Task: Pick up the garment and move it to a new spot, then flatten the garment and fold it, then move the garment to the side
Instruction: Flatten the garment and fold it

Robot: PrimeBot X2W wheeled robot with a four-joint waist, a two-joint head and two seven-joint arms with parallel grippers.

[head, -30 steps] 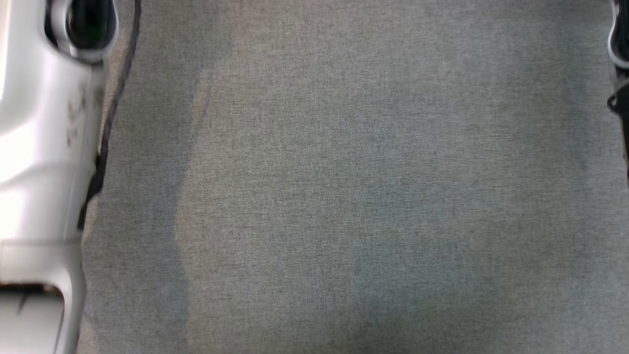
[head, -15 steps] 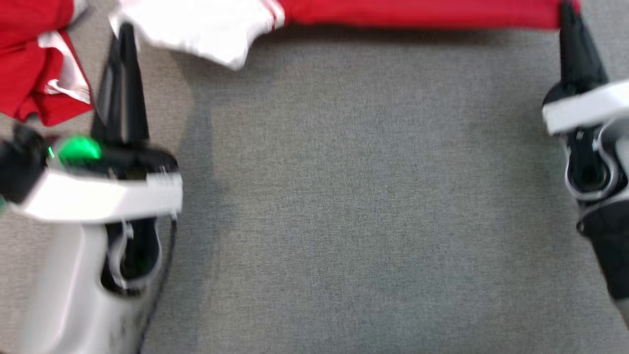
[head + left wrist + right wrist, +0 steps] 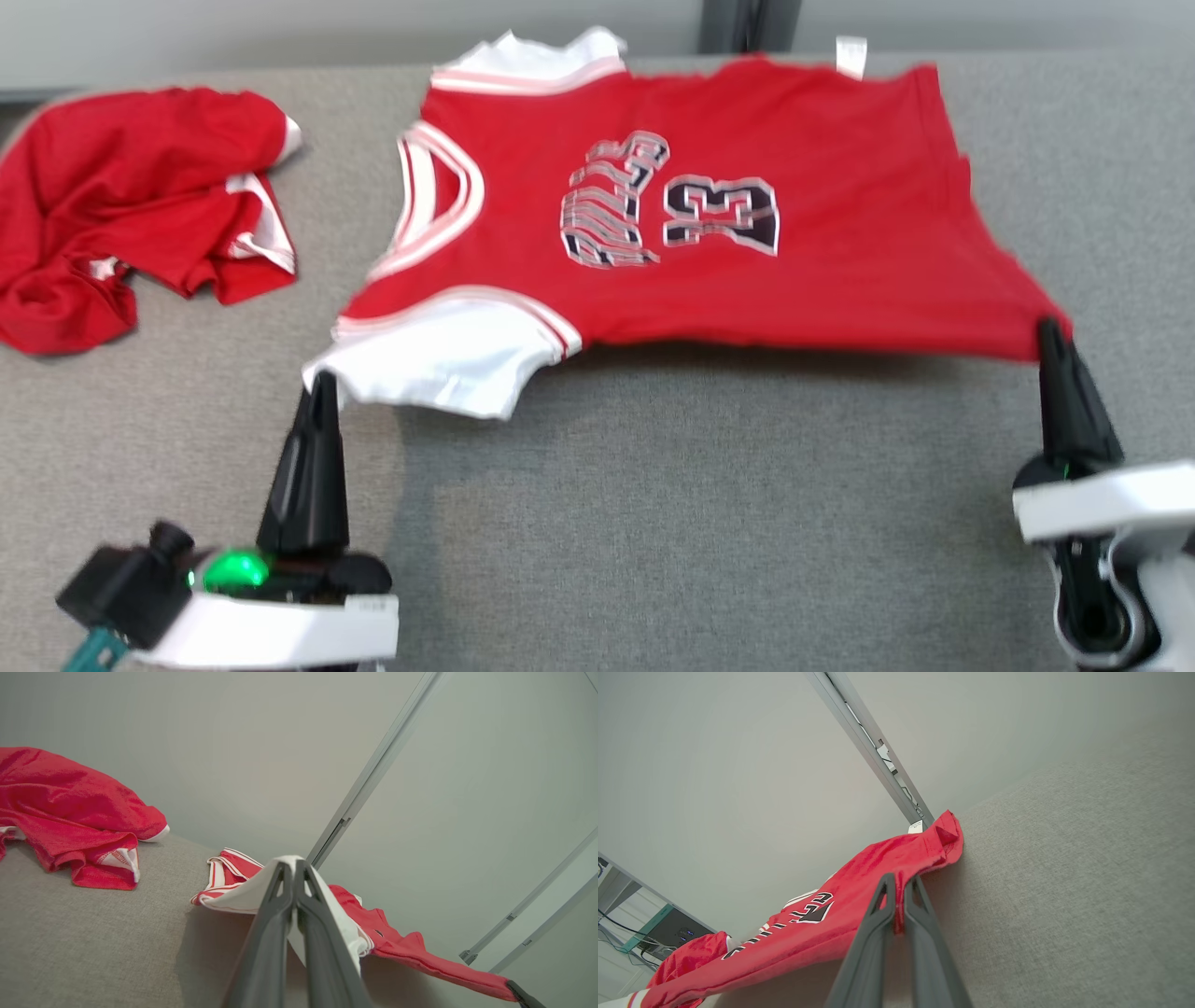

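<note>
Head view swung up off bare grey table (image 3: 653, 523) in the last second (camera move, not cloth), so the red jersey (image 3: 822, 243) now shows, near edge lifted, with a crumpled red garment (image 3: 121, 215) apart on its left. Both pinched tight: left gripper (image 3: 323, 381) on the jersey's white sleeve, right gripper (image 3: 1051, 329) on its near hem corner, so I'd guess flattening's underway.

The head camera lifts: from bare worktop (image 3: 700, 523) a second ago to the whole jersey (image 3: 822, 271), the left gripper (image 3: 324, 378) and right gripper (image 3: 1048, 327) pinching its near edge, and a red heap (image 3: 121, 215) at the far left corner.
</note>
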